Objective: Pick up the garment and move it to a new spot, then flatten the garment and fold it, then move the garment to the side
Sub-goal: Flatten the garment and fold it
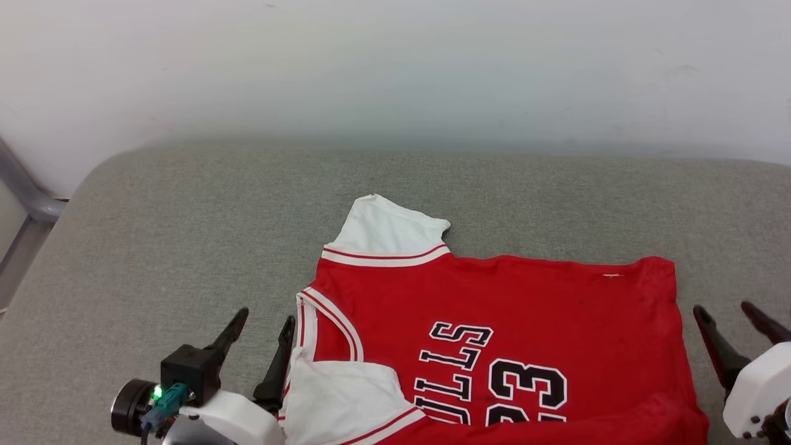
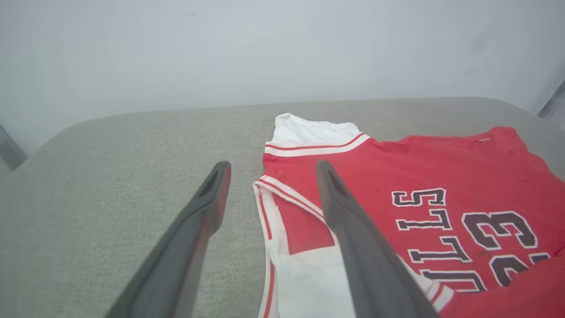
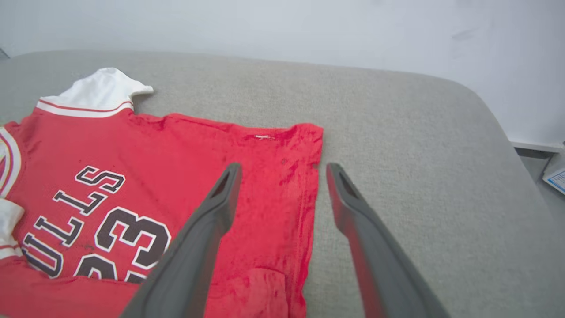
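Head view: the red shirt, white-sleeved, lettered "BULLS 23", near edge folded over, lies on the grey cushion between the left gripper and right gripper, both wide and empty; left wrist view: collar edge between the fingers, bare cushion beside; right wrist view: hem edge likewise.

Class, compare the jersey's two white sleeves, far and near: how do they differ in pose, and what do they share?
The far sleeve sticks out flat from the jersey onto the grey cushion; the near sleeve is folded in over its red front. The far sleeve lies well away from the left gripper; the near sleeve lies right beside it. Both are white with red-and-white striped trim.
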Robot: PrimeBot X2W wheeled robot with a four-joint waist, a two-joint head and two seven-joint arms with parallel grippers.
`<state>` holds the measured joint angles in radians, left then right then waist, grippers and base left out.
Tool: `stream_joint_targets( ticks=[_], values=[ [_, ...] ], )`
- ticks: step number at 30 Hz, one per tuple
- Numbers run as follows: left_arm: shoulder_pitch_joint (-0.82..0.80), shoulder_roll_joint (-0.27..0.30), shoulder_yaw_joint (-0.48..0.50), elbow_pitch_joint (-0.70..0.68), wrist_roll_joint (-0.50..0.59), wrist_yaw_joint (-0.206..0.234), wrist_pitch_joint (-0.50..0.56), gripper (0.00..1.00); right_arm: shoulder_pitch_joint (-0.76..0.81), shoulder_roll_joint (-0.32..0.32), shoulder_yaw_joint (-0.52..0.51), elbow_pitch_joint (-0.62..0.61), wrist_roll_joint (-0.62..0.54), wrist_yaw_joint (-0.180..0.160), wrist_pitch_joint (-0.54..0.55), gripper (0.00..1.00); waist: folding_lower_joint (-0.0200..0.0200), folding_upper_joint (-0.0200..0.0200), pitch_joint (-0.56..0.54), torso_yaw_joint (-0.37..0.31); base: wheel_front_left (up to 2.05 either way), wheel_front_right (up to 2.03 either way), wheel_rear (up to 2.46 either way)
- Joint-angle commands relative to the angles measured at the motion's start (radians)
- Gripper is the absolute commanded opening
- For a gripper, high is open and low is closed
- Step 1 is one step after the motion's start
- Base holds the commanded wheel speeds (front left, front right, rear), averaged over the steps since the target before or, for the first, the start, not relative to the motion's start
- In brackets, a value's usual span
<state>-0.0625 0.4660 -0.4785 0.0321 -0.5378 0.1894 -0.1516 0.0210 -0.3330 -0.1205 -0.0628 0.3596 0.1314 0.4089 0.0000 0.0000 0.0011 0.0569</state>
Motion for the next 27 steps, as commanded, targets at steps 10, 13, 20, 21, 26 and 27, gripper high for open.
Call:
stream_joint_targets(
  ticks=[10, 13, 20, 21, 26, 27],
  values=[
    [-0.024, -0.031, 0.013, -0.039, 0.103, 0.039, -0.106, 1.0, 0.003, 0.095, 0.019, 0.02, -0.085, -0.001, -0.315, 1.0, 0.0, 0.0, 0.014, -0.008, 0.0, 0.0, 0.0],
    [-0.02, -0.044, 0.022, -0.046, 0.116, 0.031, -0.111, 1.0, -0.002, 0.115, 0.022, 0.033, -0.095, -0.001, -0.35, 1.0, 0.0, 0.0, 0.03, -0.016, 0.0, 0.0, 0.0],
    [-0.095, -0.026, 0.039, -0.038, 0.141, -0.022, -0.113, 1.0, -0.059, 0.156, 0.023, 0.04, -0.107, -0.001, -0.394, 1.0, 0.0, 0.0, 0.114, -0.051, 0.0, 0.0, 0.0],
    [-0.118, -0.019, 0.035, -0.023, 0.143, -0.035, -0.104, 1.0, -0.069, 0.164, 0.026, 0.042, -0.109, -0.001, -0.4, 1.0, 0.0, 0.0, 0.126, -0.056, 0.0, 0.0, 0.0],
    [-0.296, 0.023, 0.01, 0.032, 0.157, -0.125, -0.005, 1.0, -0.114, 0.177, 0.044, 0.028, -0.123, -0.001, -0.411, 1.0, 0.0, 0.0, 0.221, -0.088, 0.0, 0.0, 0.0],
    [-0.336, 0.027, 0.01, 0.046, 0.154, -0.142, 0.017, 1.0, -0.124, 0.18, 0.048, 0.025, -0.127, -0.001, -0.412, 1.0, 0.0, 0.0, 0.241, -0.096, 0.0, 0.0, 0.0]
  ],
)
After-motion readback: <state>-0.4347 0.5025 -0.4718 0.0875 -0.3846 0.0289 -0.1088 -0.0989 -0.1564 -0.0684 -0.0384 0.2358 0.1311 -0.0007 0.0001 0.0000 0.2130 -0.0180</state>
